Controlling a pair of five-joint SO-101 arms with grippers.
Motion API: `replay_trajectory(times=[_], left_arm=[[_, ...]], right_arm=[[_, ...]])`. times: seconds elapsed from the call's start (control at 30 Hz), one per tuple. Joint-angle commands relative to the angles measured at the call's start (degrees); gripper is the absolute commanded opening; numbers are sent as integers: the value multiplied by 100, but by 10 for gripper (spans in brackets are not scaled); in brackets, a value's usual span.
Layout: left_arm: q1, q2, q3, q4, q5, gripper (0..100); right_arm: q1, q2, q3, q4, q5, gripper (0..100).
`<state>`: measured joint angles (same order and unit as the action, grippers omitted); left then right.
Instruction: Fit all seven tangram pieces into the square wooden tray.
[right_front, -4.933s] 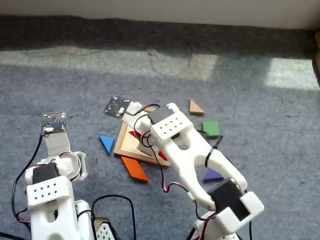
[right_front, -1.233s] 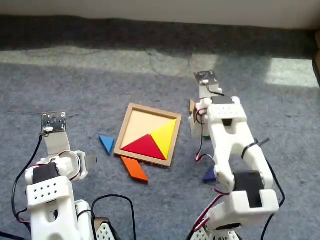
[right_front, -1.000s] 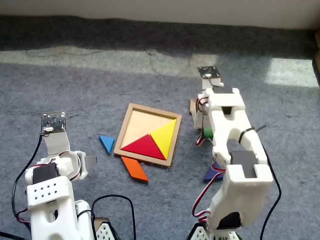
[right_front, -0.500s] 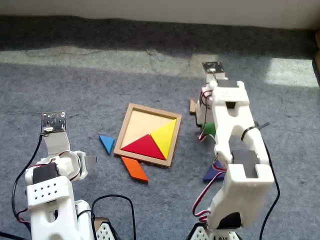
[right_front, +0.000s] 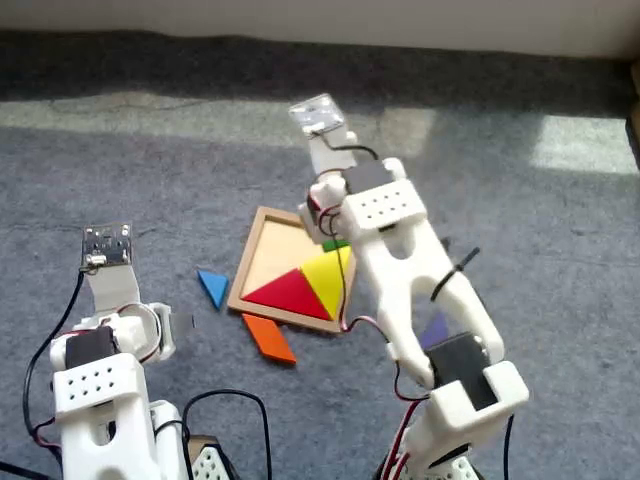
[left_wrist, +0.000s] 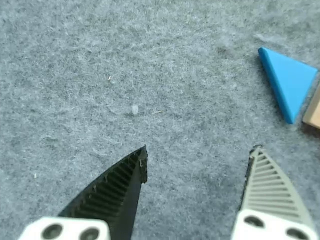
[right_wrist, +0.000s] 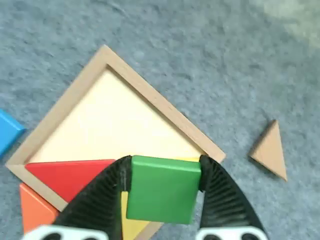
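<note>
Green square (right_wrist: 161, 189) is sitting clamped in the jaws of the right gripper (right_wrist: 165, 161), hovering over the wooden tray (right_wrist: 155, 97) toward its two o'clock corner, while the left gripper (left_wrist: 200, 148) is hanging with jaws spread above carpet (left_wrist: 100, 75).

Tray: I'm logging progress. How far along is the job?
Done: red triangle and yellow triangle lie in the tray. In hand: the right claw holds the green square over it. Left: blue triangle, orange piece, tan triangle, purple piece, all outside it.
</note>
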<state>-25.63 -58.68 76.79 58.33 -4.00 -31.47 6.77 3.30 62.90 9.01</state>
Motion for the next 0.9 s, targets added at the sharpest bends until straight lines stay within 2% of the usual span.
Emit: replay_trajectory(times=[0.0,0.4,0.87], left_arm=[[-66,22,-31,-158,-44,309],[-66,22,-31,-176,-44,309],[-66,22,-31,-185,-44,309]], right_arm=[[-444,4,-224,-435,-53,66],[-611,1490,-585,-866,-9,66],[-611,1771,-804,-1147,-53,67]])
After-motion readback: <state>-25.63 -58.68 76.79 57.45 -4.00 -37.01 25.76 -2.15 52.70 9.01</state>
